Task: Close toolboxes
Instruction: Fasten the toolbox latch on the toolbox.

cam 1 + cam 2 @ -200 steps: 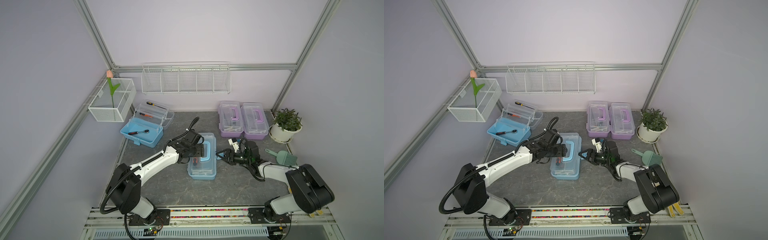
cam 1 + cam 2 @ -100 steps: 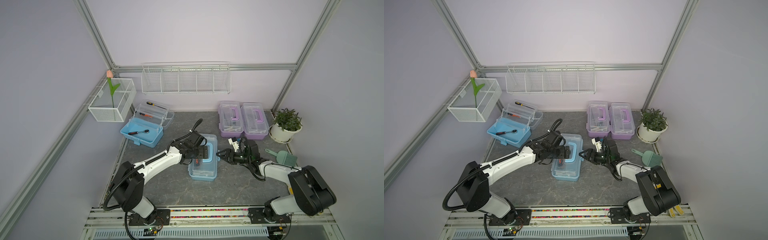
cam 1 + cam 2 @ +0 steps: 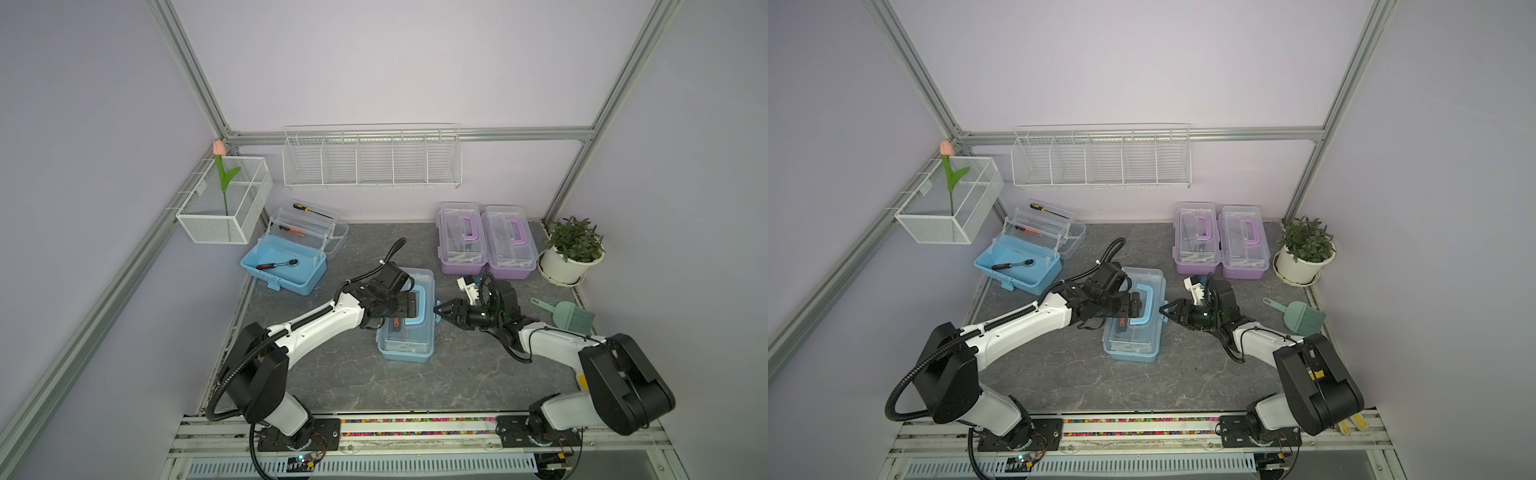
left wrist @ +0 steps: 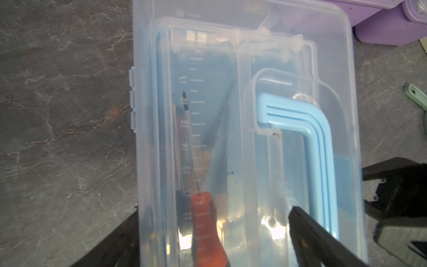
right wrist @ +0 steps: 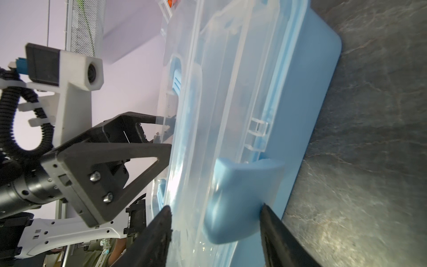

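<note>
2 purple toolboxes, middle blue toolbox closed; corner toolbox open.

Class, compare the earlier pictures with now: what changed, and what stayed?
The left end effector edged across the middle light blue plastic toolbox's clear lid toward its handle, jaws opening wider. The right end effector narrowed its jaws around the blue latch, not yet clamped. That toolbox, the open light blue toolbox and the two purple toolboxes stayed put.
</note>
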Motion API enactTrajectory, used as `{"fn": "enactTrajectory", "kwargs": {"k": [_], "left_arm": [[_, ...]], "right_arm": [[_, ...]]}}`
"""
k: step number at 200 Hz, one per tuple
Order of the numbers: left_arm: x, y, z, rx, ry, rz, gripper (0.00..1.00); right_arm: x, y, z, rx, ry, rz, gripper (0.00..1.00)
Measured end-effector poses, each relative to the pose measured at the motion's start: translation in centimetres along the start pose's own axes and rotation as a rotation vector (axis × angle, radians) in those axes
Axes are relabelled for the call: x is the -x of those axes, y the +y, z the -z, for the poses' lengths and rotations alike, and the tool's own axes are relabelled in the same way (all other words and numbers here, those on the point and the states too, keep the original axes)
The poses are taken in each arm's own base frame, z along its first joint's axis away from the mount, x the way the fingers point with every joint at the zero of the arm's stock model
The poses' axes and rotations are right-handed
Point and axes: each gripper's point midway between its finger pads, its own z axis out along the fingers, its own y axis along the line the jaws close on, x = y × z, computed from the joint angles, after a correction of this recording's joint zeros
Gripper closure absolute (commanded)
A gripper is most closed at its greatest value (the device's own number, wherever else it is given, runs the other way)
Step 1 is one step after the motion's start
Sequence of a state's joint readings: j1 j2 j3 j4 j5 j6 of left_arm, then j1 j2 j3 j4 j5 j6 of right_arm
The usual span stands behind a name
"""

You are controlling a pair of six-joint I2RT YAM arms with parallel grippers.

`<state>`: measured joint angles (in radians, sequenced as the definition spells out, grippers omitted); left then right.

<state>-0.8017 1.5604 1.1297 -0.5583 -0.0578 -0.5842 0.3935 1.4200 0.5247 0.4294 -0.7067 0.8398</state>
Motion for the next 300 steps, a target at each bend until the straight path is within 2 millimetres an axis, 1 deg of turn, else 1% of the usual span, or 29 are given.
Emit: {"fn": "enactTrajectory", "kwargs": {"k": [67, 107, 140, 191, 258, 283, 300], "left_arm": [[0.0, -0.1, 0.0, 0.000, -0.001, 0.002, 0.06], [0.0, -0.1, 0.0, 0.000, -0.002, 0.003, 0.06], [0.0, -0.2, 0.0, 0.000, -0.004, 0.001, 0.03], [-0.1, -0.3, 0.0, 0.002, -0.006, -0.003, 0.02], [-0.1, -0.4, 0.0, 0.006, -0.010, -0.004, 0.02], [-0.1, -0.4, 0.0, 0.006, -0.010, -0.002, 0.02], [-0.1, -0.4, 0.0, 0.006, -0.010, -0.002, 0.02]], "right_arm": [[0.1, -0.2, 0.0, -0.010, -0.003, -0.002, 0.54], [0.3, -0.3, -0.1, -0.032, 0.004, -0.011, 0.57], [0.6, -0.2, -0.3, -0.064, 0.010, 0.002, 0.58], [0.2, -0.6, -0.6, -0.129, 0.036, 0.007, 0.62], [0.4, -0.6, -0.7, -0.193, 0.046, 0.034, 0.65], [0.3, -1.1, -0.7, -0.217, 0.048, 0.032, 0.66], [-0.1, -1.8, -1.0, -0.235, 0.065, 0.019, 0.67]]}}
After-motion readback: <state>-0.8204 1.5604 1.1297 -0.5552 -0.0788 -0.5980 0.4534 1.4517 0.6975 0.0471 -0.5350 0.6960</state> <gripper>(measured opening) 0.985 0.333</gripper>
